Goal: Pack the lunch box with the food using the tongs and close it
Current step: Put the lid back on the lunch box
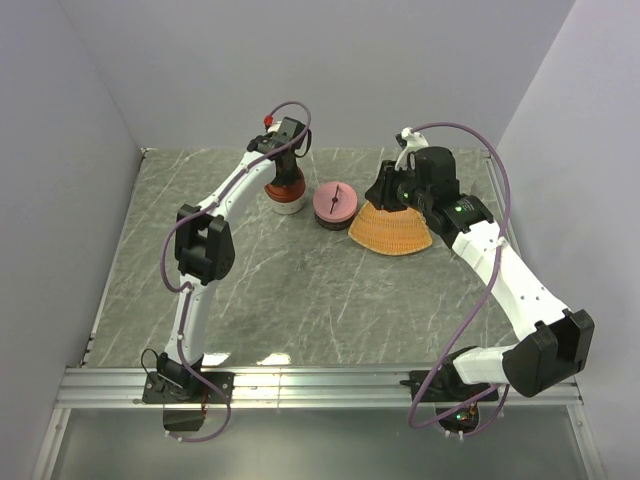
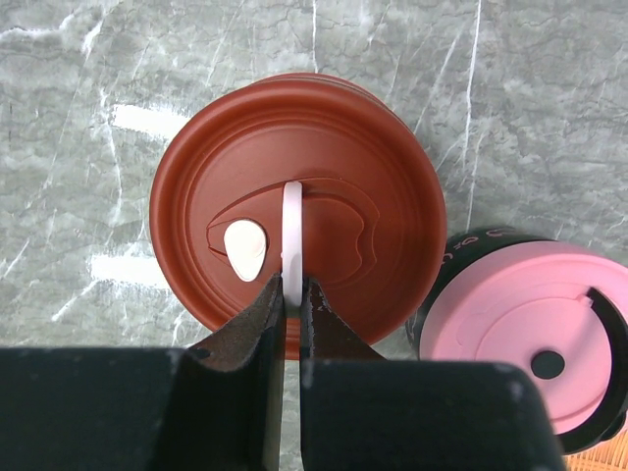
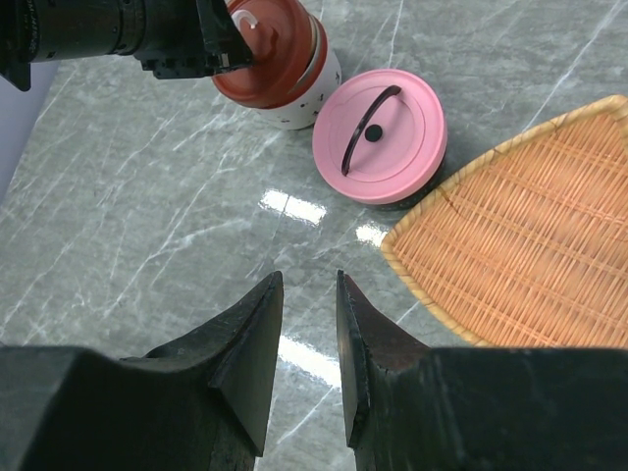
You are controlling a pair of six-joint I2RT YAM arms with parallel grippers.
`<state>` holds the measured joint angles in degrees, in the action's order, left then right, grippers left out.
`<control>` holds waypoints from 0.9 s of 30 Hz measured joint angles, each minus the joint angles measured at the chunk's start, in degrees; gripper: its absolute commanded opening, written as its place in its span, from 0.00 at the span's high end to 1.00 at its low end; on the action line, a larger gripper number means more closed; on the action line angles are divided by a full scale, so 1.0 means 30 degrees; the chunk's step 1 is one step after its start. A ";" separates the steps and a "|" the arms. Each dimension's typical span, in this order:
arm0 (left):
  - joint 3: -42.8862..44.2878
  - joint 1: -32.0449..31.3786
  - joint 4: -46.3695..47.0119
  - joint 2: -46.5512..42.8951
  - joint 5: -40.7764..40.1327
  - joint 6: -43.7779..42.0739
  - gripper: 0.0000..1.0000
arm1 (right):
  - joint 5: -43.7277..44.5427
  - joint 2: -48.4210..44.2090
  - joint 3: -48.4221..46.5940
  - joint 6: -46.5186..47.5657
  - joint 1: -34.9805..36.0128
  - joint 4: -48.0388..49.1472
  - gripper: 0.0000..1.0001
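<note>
The lunch box (image 1: 284,192) is a round white pot with a red-brown lid (image 2: 373,177), standing at the back of the table. My left gripper (image 2: 292,285) is shut on the lid's thin white handle (image 2: 291,226), at a slant from above (image 1: 285,150). My right gripper (image 3: 309,280) hangs open over bare table beside the woven tray, with a narrow gap and nothing between its fingers. In the right wrist view the lunch box (image 3: 285,69) sits at the top left under the left gripper (image 3: 221,49). The food and the tongs are out of view.
A second round pot with a pink lid (image 1: 336,203) (image 2: 530,324) (image 3: 378,123) stands just right of the lunch box. An orange woven triangular tray (image 1: 391,230) (image 3: 530,245) lies to its right, under the right wrist. Grey walls close in the table at the back and sides.
</note>
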<state>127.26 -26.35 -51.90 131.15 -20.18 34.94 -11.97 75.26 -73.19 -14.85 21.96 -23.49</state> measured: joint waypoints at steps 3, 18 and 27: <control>0.0000 0.0007 0.0080 0.0000 0.0000 0.0000 1.00 | -0.0073 0.0080 0.0000 0.0000 0.0000 0.0058 0.64; 0.1530 0.0175 0.0007 0.0867 0.0342 -0.0095 1.00 | -0.0379 0.0962 -0.0539 0.0117 0.0007 -0.0044 0.64; 0.1129 0.0219 0.0517 0.0976 0.0153 -0.0073 1.00 | -0.0393 0.0969 -0.0597 0.0153 0.0007 -0.0044 0.64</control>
<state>130.65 -25.69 -50.35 134.08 -19.73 34.72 -13.15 78.17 -74.98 -14.39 21.98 -23.62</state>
